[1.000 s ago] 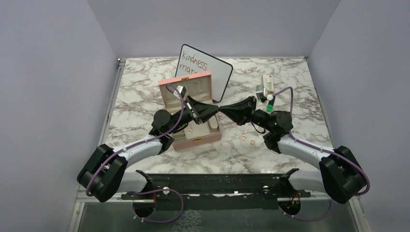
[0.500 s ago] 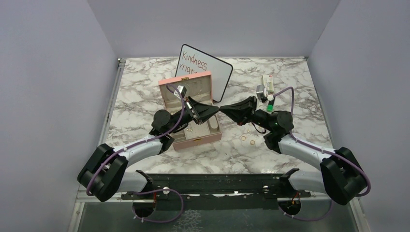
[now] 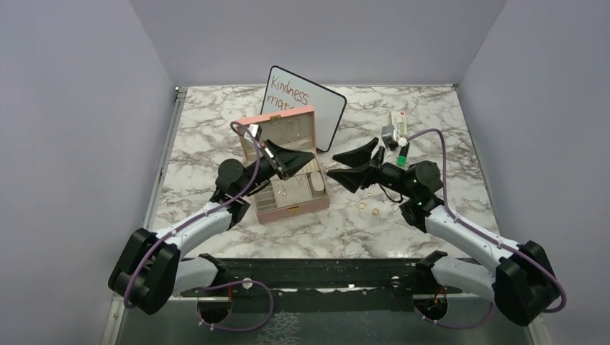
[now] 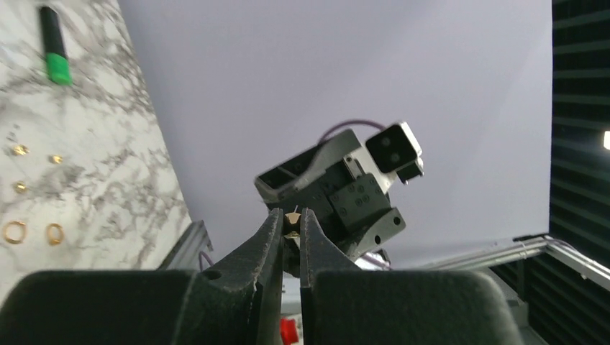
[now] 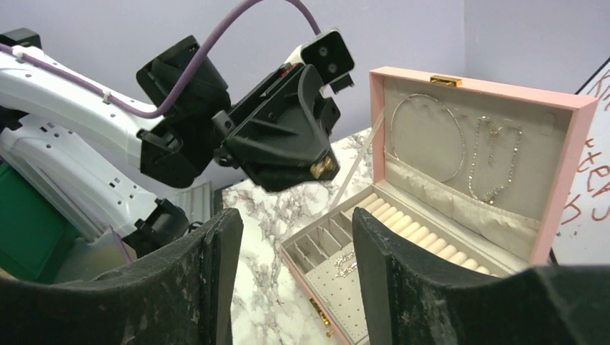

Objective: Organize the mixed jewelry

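Note:
My left gripper [image 3: 308, 154] hovers over the open pink jewelry box [image 3: 295, 210], shut on a tiny gold earring bit [image 4: 291, 224]; the same bit [image 5: 321, 168] glints at its tip in the right wrist view. My right gripper [image 3: 352, 164] hangs open just right of it, a small gap apart, with nothing between its fingers [image 5: 216, 244]. More of the mixed jewelry lies on the marble: two gold rings [image 4: 14, 231] [image 3: 363, 206] and several small gold bits [image 4: 19, 149], also visible below the right gripper.
A small whiteboard [image 3: 309, 100] with handwriting leans behind the box. A white-green packet [image 3: 398, 126] and a green-capped item [image 3: 401, 153] lie at the back right. Necklaces hang in the box lid [image 5: 460, 136].
The two grippers were tip to tip; the right gripper has opened, while the left one pulled back left over the box, holding the gold bit.

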